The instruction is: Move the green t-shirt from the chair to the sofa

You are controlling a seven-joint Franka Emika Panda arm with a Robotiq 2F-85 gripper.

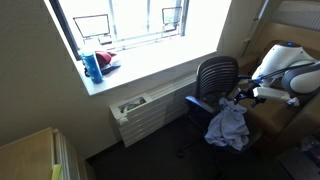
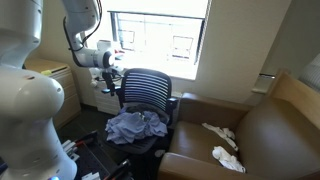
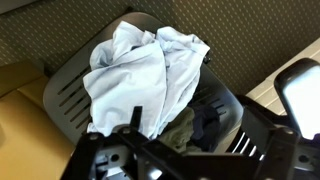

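- We count one claw (image 3: 140, 140). It reaches in from the lower edge of the wrist view, and its jaws stand wide apart. Nothing shows in its grip.
- We count one t-shirt (image 3: 145, 72), a crumpled heap that looks pale grey-blue rather than green to us. It lies just ahead of the claw in the wrist view and apart from it.
- We count one chair (image 2: 146, 92), black with a slatted back. The t-shirt (image 2: 136, 126) rests on its seat, below the claw (image 2: 113, 65), which hangs near the top of the backrest.
- We count one sofa (image 2: 262, 140), brown, on the far side of the chair from the claw.
- On the sofa cushion we count two white cloths, one (image 2: 218, 133) nearer the chair and one (image 2: 228, 158) nearer the camera, both well apart from the claw.
- In an exterior view the claw (image 1: 245, 93) sits just above the t-shirt (image 1: 227, 125).
- We count one blue bottle (image 1: 93, 66) on the window sill (image 1: 150, 68), well away from the claw.
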